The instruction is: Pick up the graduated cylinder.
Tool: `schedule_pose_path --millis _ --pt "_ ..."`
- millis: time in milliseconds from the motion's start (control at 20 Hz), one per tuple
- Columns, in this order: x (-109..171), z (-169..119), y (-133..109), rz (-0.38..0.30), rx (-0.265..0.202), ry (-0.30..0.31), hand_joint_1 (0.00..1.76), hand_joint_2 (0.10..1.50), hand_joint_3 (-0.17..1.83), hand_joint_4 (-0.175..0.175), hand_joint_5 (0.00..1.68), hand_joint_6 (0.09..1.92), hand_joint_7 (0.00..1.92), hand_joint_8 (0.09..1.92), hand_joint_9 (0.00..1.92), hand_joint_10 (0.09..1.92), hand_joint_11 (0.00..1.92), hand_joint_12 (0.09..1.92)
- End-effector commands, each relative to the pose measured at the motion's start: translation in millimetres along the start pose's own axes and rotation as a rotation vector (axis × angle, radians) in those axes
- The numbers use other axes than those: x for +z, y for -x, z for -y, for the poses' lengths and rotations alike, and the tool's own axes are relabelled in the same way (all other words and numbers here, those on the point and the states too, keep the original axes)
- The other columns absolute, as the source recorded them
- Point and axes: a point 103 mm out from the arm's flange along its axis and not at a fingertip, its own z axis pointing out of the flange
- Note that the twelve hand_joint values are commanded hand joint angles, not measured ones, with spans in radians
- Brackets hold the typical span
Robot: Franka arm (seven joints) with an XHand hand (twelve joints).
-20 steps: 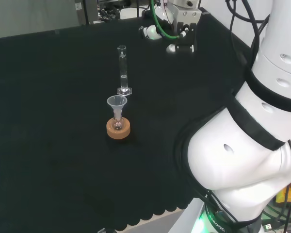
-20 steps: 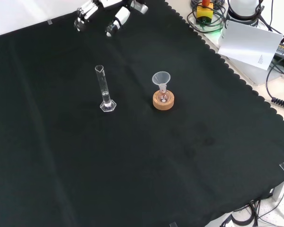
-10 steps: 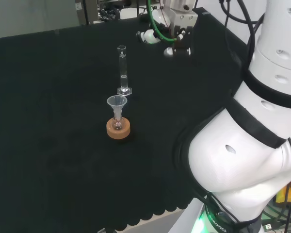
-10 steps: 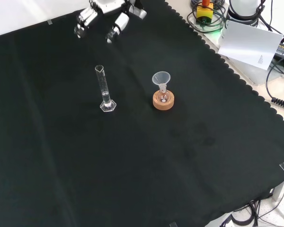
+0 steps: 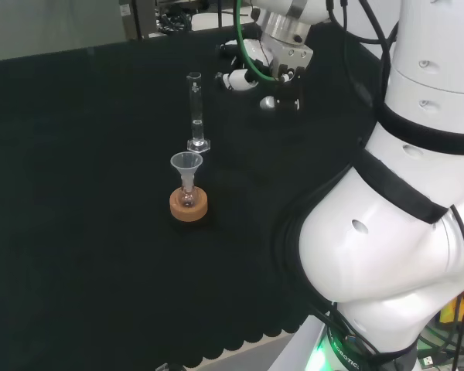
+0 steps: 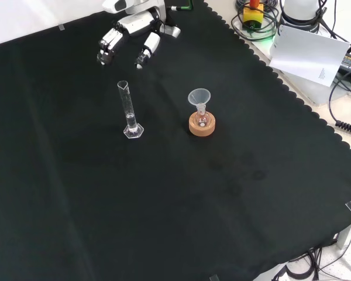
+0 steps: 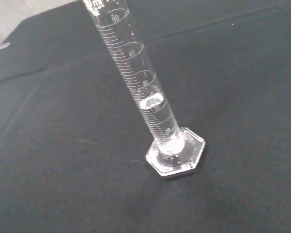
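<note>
bench: black cloth (image 6: 164, 222) covers it, with a scalloped edge in the front view
beyond the edge: a white sheet of paper (image 6: 309, 54) beside black cables (image 6: 346, 93)
far side, head view: a grey surface (image 5: 46, 23)

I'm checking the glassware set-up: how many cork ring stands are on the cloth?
1. The cork ring sits right of the graduated cylinder in the front view, holding a small flask with a funnel.

Tall clear glass graduated cylinder (image 5: 195, 112) (image 6: 128, 111) (image 7: 140, 92) upright on hexagonal foot, on black cloth; printed scale along tube (clear liquid in lower part).
</note>
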Motion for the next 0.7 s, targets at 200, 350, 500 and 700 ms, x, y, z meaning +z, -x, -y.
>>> schedule_pose_path --millis 200,350,500,700 --pt "42 -12 4 -0.187 -0.053 0.004 0.81 1.09 -0.17 -0.040 0.37 0.09 0.26 0.62 0.51 0.61 0.33 1.33" --pt "51 -18 3 -0.254 -0.069 0.003 0.84 1.08 -0.17 -0.040 0.42 0.09 0.28 0.63 0.53 0.61 0.34 1.33" --pt "58 -25 1 -0.289 -0.092 0.009 0.85 1.08 -0.17 -0.041 0.44 0.09 0.29 0.63 0.54 0.60 0.34 1.32" --pt "70 -31 0 -0.353 -0.118 0.006 0.84 1.08 -0.17 -0.043 0.45 0.09 0.31 0.63 0.55 0.60 0.35 1.32"
